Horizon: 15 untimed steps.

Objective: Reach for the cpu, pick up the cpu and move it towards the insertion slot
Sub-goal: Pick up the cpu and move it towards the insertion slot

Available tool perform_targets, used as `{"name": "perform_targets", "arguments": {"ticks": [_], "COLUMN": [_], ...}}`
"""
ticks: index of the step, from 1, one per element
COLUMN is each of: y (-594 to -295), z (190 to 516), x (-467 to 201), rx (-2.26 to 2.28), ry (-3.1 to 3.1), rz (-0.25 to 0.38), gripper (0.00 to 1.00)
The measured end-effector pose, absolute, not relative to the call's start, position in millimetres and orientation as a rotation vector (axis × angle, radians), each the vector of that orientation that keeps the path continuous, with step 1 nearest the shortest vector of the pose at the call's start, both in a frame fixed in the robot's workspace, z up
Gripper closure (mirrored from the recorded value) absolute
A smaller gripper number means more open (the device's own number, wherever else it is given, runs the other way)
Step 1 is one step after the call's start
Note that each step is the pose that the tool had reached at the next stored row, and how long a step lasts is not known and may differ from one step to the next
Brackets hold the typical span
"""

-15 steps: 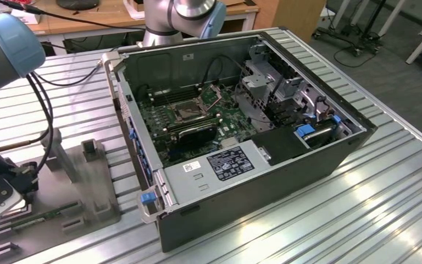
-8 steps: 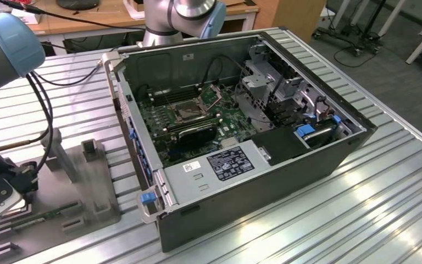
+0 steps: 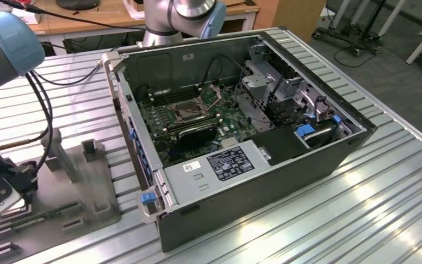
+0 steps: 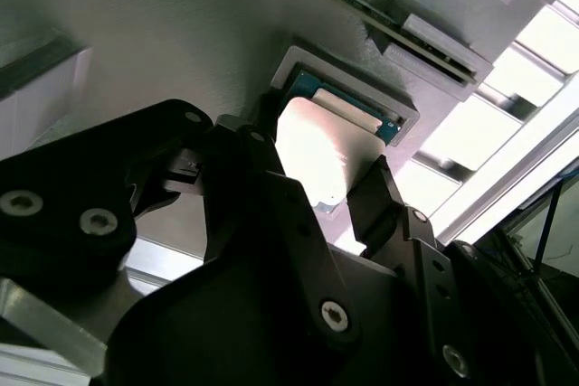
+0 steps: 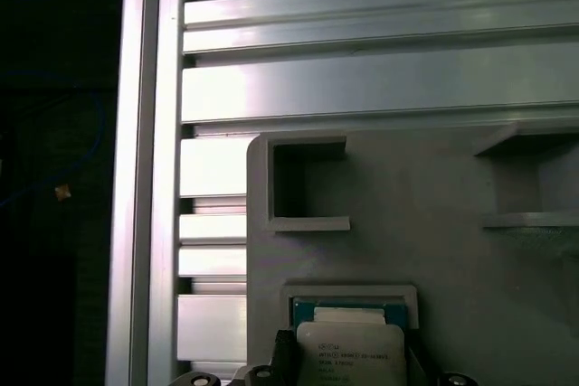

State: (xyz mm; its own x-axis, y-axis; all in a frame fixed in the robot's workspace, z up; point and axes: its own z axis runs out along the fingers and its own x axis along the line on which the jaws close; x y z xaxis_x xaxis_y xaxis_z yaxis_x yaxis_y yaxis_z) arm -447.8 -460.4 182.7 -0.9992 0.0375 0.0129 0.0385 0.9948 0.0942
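Hand sits right over the cpu, straddling it in its pocket on the grey fixture plate; can't tell if it's clamped yet. Insertion slot lies well off toward the exterior view's right, inside the case.

Glare whitens the cpu in the second wrist view — the claw looms dark, shadowed.
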Motion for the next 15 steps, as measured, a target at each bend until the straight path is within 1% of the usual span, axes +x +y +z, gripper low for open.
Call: {"name": "perform_targets", "arguments": {"ticks": [15], "y": [-460.6], "z": [185.9], "x": [-447.8], "rx": [-0.060], "ry": [-3.126], "rz": [-0.148], "gripper": [0.45]}}
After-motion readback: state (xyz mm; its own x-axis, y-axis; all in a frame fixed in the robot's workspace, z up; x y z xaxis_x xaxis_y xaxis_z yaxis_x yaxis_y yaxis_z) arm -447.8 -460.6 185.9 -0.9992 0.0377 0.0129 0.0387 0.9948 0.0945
